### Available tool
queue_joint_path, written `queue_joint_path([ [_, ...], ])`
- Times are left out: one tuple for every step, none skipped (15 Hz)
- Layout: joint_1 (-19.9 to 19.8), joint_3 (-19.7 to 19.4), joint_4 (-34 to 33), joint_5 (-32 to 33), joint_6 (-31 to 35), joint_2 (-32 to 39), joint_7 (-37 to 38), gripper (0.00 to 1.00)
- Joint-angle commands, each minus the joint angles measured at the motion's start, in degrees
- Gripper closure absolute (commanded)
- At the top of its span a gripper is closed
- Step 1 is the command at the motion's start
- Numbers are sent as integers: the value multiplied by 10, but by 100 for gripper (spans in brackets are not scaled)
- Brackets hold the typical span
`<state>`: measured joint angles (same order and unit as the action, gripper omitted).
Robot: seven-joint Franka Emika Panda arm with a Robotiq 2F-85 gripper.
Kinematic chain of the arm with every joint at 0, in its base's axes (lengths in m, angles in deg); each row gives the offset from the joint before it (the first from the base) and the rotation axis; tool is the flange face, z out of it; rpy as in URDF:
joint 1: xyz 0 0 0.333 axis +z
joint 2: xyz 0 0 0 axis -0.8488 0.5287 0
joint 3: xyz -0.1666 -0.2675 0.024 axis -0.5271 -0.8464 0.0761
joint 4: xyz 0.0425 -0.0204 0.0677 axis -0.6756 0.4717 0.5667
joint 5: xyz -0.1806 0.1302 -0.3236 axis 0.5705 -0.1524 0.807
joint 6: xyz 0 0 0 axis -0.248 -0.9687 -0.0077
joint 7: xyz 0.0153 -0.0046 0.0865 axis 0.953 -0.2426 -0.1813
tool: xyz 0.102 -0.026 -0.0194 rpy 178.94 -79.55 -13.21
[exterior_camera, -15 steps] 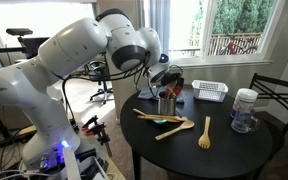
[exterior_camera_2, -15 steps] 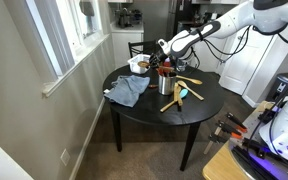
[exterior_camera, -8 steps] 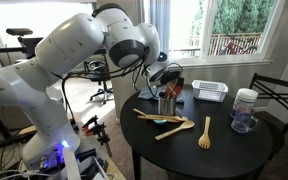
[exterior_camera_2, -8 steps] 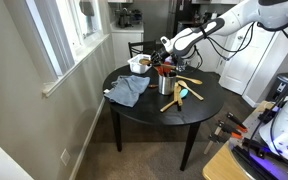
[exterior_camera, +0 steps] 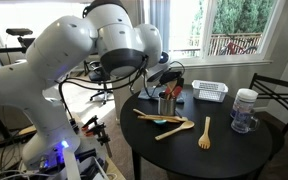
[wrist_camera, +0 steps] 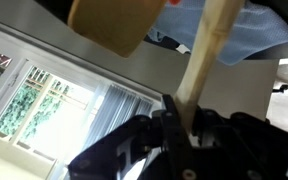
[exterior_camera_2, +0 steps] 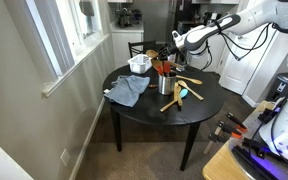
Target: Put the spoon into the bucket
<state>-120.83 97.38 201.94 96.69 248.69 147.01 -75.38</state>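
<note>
Spoon: pale wooden spoon with a long flat handle [wrist_camera: 206,48], held in the gripper; in the wrist view its shaft runs out from between the fingers toward the top of the picture.
Where it is: lifted off the round black table [exterior_camera: 234,152], just above the small shiny metal bucket [exterior_camera: 167,104]. Whether its lower end has reached the bucket's mouth is too small to tell in either exterior view.
Handling: judged light and stiff. Dry wood should grip fairly well against the pads and should not bend or crack under a firm pinch. The long shaft could swing about the pinch point if held loosely.
Where to hold: on the flat handle, across its narrow width, leaving enough length free below to drop into the bucket. The present grip sits on the shaft.
Gripper: black two-fingered Robotiq gripper [wrist_camera: 184,118], fingers drawn in and clamped on the handle from both sides, with no gap showing beside the wood.
Gripper position: in an exterior view the gripper [exterior_camera_2: 166,62] hangs just above the bucket [exterior_camera_2: 168,85].
Bucket: judged thin-walled and light, so a knock on the rim could tip or slide it.
Nearby: loose wooden utensils [exterior_camera: 174,128] lie on the table just beside the bucket; a crumpled blue cloth [exterior_camera_2: 129,90] lies near it.
</note>
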Motion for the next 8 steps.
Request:
queue_joint_path([
  [-102, 65, 58, 46, 54, 87, -14, 91],
  [-121, 73, 66, 70, 65, 114, -22, 91],
  [-138, 80, 72, 95, 65, 137, -26, 91],
  [-156, 87, 75, 126, 51, 170, -38, 91],
  [-174, 97, 78, 145, 27, 203, -56, 91],
  [-187, 104, 79, 171, 5, 234, -65, 91],
  [-198, 110, 80, 189, -19, 263, -76, 91],
  [-204, 118, 74, 201, -52, 292, -91, 91],
])
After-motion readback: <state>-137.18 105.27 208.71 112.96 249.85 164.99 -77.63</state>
